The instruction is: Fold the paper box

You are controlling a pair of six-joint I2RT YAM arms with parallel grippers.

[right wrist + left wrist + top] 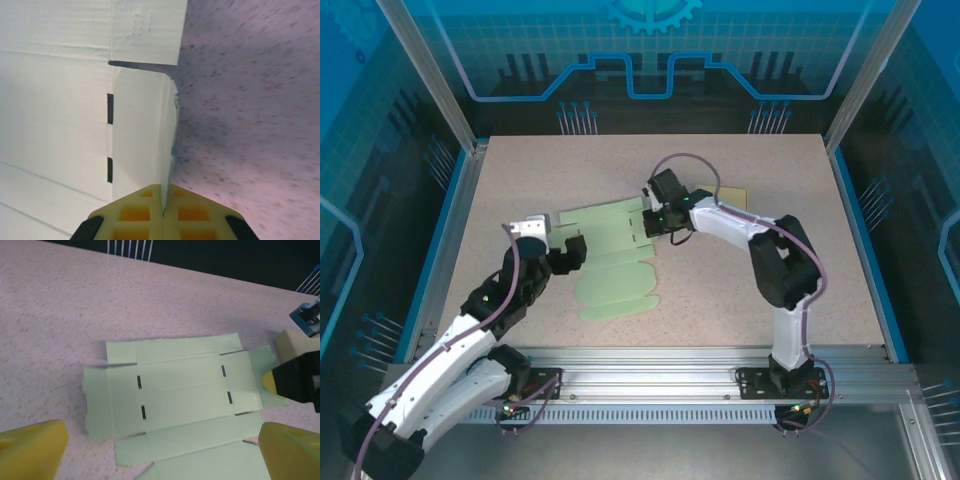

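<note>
The paper box (610, 262) is a pale green flat blank with cut slots, lying unfolded on the speckled table. My right gripper (656, 216) is at the blank's far right edge. In the right wrist view its yellow jaws (163, 202) are pressed together on a side flap of the paper box (142, 130), and that flap is lifted off the table. My left gripper (576, 250) hovers at the blank's left side. In the left wrist view its yellow fingers (35, 445) stand wide apart above the blank (185, 385), holding nothing.
A small tan piece (733, 194) lies on the table just behind the right arm. An aluminium rail (660, 365) runs along the near edge. Blue-framed walls (455, 200) close in the left, right and back sides.
</note>
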